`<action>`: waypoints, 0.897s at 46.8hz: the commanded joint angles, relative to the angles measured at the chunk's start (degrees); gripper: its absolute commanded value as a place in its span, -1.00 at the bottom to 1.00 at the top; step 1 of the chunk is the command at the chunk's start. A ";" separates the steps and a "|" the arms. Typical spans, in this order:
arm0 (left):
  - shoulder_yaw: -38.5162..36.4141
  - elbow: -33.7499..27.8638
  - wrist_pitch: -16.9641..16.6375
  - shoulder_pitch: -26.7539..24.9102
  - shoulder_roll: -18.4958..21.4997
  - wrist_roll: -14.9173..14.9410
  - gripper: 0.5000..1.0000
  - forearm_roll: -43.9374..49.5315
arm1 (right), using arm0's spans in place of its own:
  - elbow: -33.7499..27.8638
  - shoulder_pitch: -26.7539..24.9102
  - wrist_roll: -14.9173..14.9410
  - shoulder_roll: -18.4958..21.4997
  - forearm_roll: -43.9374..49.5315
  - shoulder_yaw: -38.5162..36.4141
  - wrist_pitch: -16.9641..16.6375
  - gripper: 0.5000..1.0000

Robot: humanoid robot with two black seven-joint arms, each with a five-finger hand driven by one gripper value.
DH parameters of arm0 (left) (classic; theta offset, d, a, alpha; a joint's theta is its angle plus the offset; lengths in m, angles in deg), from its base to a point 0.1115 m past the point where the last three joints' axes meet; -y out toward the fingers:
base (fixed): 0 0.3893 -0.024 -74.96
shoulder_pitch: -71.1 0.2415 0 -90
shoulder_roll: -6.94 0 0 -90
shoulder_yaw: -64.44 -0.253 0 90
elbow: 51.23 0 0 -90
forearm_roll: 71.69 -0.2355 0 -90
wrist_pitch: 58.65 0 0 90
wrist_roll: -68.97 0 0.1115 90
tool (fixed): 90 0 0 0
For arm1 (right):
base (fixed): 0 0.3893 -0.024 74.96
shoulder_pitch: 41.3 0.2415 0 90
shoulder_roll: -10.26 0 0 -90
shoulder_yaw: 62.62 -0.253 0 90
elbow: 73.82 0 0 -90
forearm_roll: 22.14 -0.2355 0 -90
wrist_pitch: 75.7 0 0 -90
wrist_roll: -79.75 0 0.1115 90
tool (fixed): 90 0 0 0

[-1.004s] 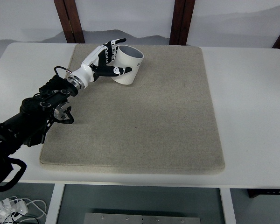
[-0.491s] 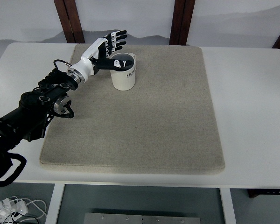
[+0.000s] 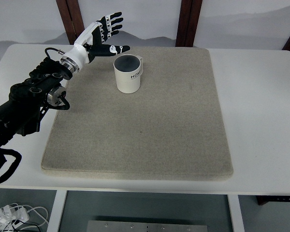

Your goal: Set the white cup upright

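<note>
The white cup (image 3: 128,74) stands upright on the beige mat (image 3: 145,125), near its far left part, with its dark opening facing up and dark lettering on its side. My left hand (image 3: 105,35) hovers above and to the left of the cup, apart from it, fingers spread and holding nothing. Its thumb (image 3: 117,49) points toward the cup's rim. The black left arm (image 3: 34,96) comes in from the left edge. The right arm does not show.
The mat covers about half of the white table (image 3: 261,96). Two dark wooden posts (image 3: 188,21) stand behind the table's far edge. Cables (image 3: 9,215) lie on the floor at the lower left.
The cup went from tilted in my left hand to standing upright on the mat. The hand let go, then rose up and to the left, away from the cup.
</note>
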 commanded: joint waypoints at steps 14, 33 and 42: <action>0.35 1.22 -0.71 -3.36 0.36 0.00 0.98 4.12 | 0.00 0.00 0.01 0.00 -0.06 0.00 0.00 0.81; 0.35 5.27 -0.01 -6.70 0.36 0.00 0.98 9.39 | 0.00 0.00 0.01 0.00 0.02 0.00 0.00 0.81; 0.43 5.27 0.52 -6.97 1.59 0.00 0.98 14.66 | 0.00 0.00 0.01 0.00 0.02 0.00 0.00 0.81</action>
